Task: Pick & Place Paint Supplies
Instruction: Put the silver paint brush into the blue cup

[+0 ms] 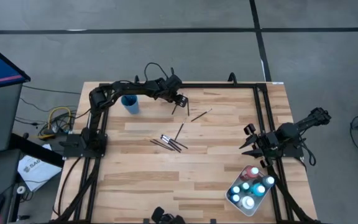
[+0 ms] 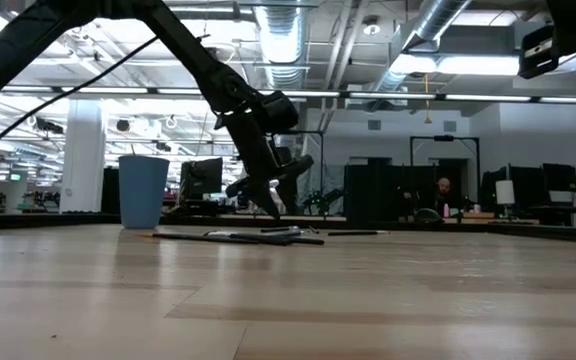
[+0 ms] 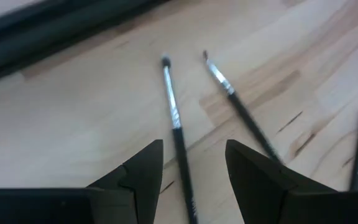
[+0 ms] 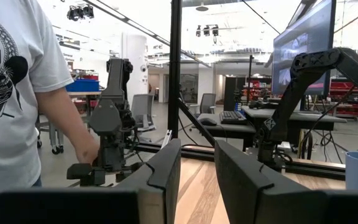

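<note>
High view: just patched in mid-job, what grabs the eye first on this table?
The left gripper hangs at the far side with open fingers straddling one thin dark-handled paintbrush, beside the blue round cup. More loose dark paintbrushes lie scattered mid-table. At the near right corner, the white rounded-corner tray holds small paint bottles, with the right gripper waiting nearby.

Blue cup point(image 1: 130, 103) beside left tool point(image 1: 180, 101).

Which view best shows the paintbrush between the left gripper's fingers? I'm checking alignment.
The left wrist view: the paintbrush runs between the open left gripper. In the high view it's a sliver; the low view hides it; the right wrist view misses it.
</note>
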You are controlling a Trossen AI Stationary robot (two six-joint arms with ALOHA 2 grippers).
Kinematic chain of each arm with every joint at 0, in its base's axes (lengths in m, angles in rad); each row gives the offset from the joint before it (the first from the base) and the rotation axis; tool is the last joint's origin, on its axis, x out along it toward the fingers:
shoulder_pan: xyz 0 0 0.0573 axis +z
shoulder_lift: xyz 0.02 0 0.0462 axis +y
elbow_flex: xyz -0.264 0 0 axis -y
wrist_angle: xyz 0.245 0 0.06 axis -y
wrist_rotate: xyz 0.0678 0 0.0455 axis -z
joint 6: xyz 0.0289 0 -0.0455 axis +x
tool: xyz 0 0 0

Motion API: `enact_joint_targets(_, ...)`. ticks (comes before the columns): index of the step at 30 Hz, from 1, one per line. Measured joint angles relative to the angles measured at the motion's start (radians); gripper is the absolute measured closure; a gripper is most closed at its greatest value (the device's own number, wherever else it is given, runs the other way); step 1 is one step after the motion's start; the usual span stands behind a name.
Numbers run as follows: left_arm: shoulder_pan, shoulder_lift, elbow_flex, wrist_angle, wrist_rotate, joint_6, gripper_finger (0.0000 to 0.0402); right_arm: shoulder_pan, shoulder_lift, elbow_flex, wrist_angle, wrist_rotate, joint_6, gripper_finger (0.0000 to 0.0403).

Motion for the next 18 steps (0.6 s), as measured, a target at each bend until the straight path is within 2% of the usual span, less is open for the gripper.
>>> enact_joint_targets(6, 0.006, 0.0, 0.0, -0.039, 0.069, -0.006, 0.0234, 0.0, 0.0, 0.0, 0.0, 0.0, 0.0, 0.0311)
enact_joint_targets(9, 0.0, 0.0, -0.001, -0.099, 0.052, 0.001, 0.0234, 0.0, 0.0, 0.0, 0.0, 0.0, 0.0, 0.0311)
enact_joint_targets(14, -0.005, 0.0, -0.001, -0.11, 0.035, -0.002, 0.0236, 0.0, 0.0, 0.0, 0.0, 0.0, 0.0, 0.0311)
enact_joint_targets(18, -0.008, 0.0, -0.001, -0.124, 0.061, -0.003, 0.0257, 0.0, 0.0, 0.0, 0.0, 0.0, 0.0, 0.0311)
